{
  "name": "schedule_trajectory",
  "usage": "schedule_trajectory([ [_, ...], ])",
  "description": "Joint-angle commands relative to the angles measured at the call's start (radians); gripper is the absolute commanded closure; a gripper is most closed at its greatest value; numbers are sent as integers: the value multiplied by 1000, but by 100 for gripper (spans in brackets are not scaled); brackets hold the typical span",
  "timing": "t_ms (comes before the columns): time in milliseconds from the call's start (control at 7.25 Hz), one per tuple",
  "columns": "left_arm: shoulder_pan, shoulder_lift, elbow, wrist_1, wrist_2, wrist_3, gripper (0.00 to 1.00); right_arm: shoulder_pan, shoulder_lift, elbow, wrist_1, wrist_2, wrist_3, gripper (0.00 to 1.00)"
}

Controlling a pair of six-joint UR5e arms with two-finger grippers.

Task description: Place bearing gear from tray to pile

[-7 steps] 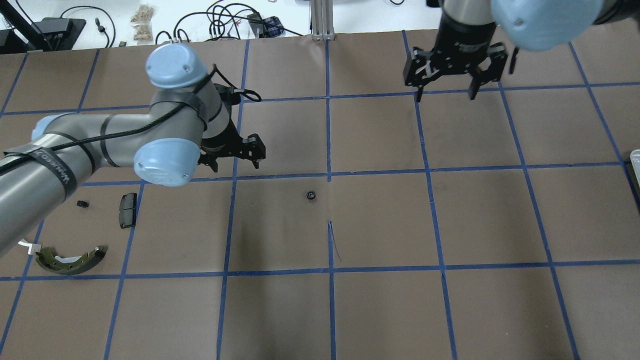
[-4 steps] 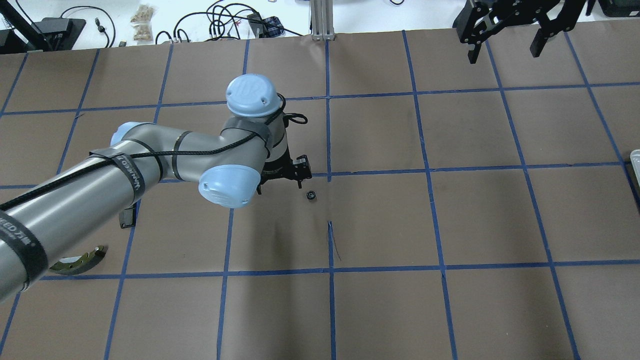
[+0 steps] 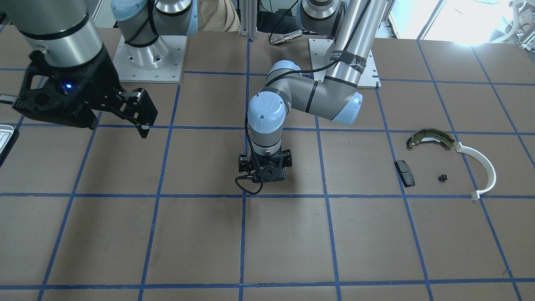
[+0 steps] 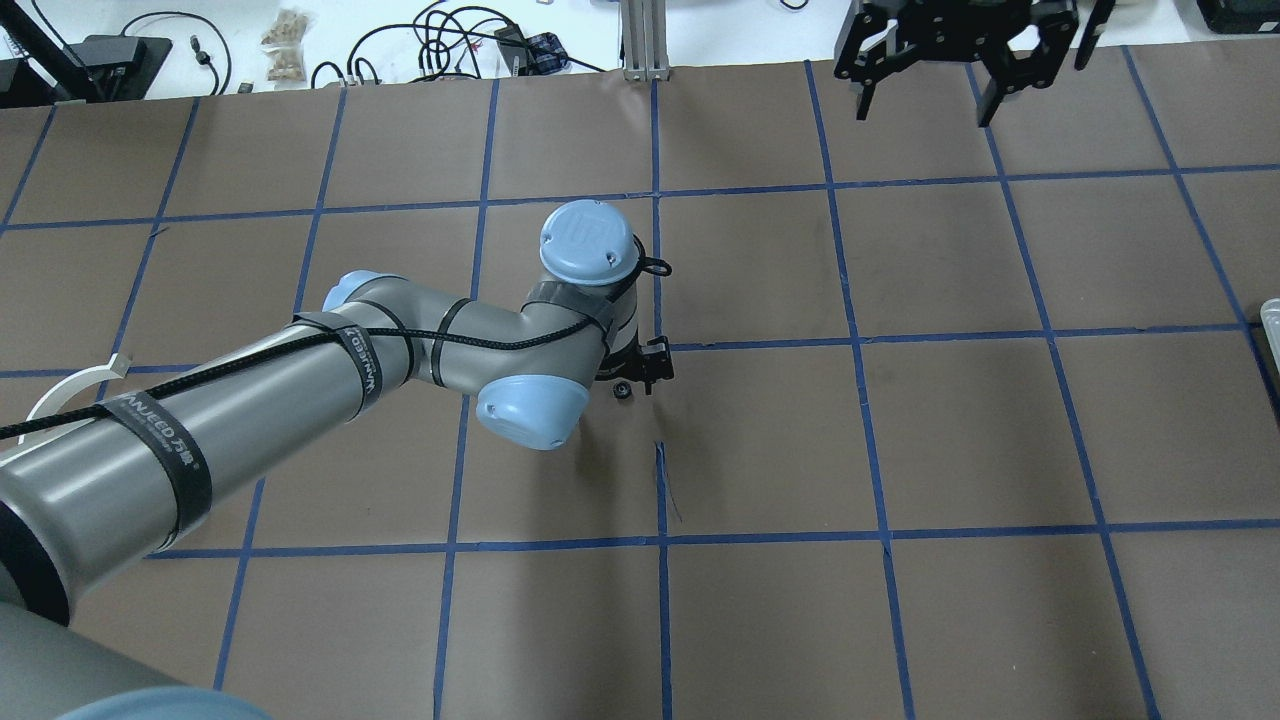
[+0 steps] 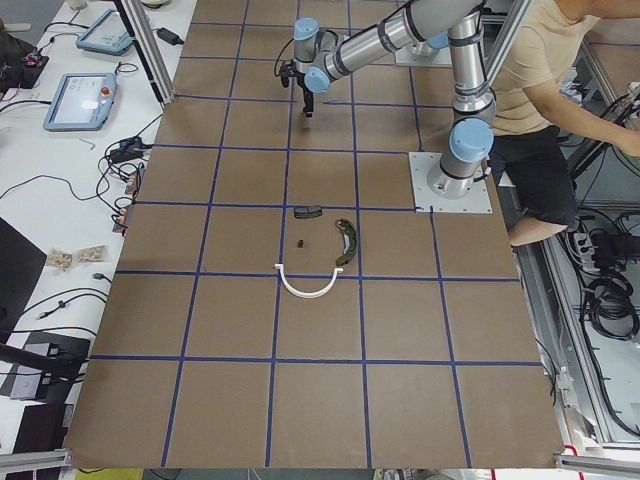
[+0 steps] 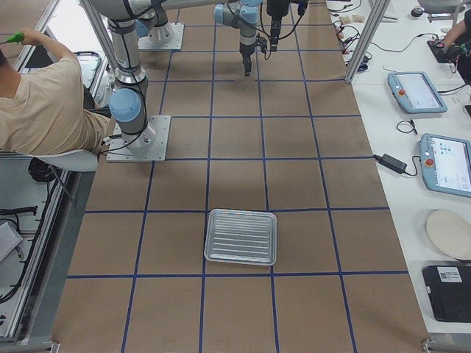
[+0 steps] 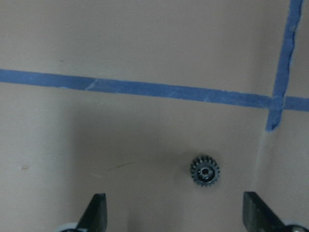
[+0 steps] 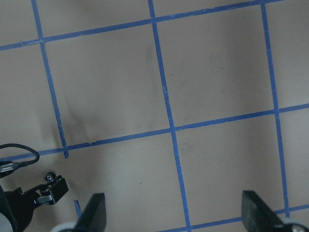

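While the bearing gear point(image 7: 205, 171) lies flat on the brown bench point(image 4: 900, 450) just beside a blue tape crossing point(image 7: 275, 102), well apart from tray point(image 6: 241, 237) and pile point(image 3: 429, 135), the left hand point(image 4: 640, 372) hovers low right next to it, fingers point(image 7: 96, 212) spread wide, gripping nothing. The right hand point(image 4: 922, 110) hangs wide open, far off.

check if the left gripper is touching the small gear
Apart. The left wrist view shows the small gear lying on bare paper ahead of the left gripper, between its open jaws and clear of both.
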Motion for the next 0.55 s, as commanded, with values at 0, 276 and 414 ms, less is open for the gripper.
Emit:
schedule_trajectory([
  [0,2,-24,21,37,0,19,0,4,-18,64,-48,0,-145,0],
  [276,2,-30,15,38,0,13,12,-36,-40,86,-42,3,-164,0],
  [414,-3,-24,11,40,1,13,14,-47,-73,108,-35,9,-154,0],
])
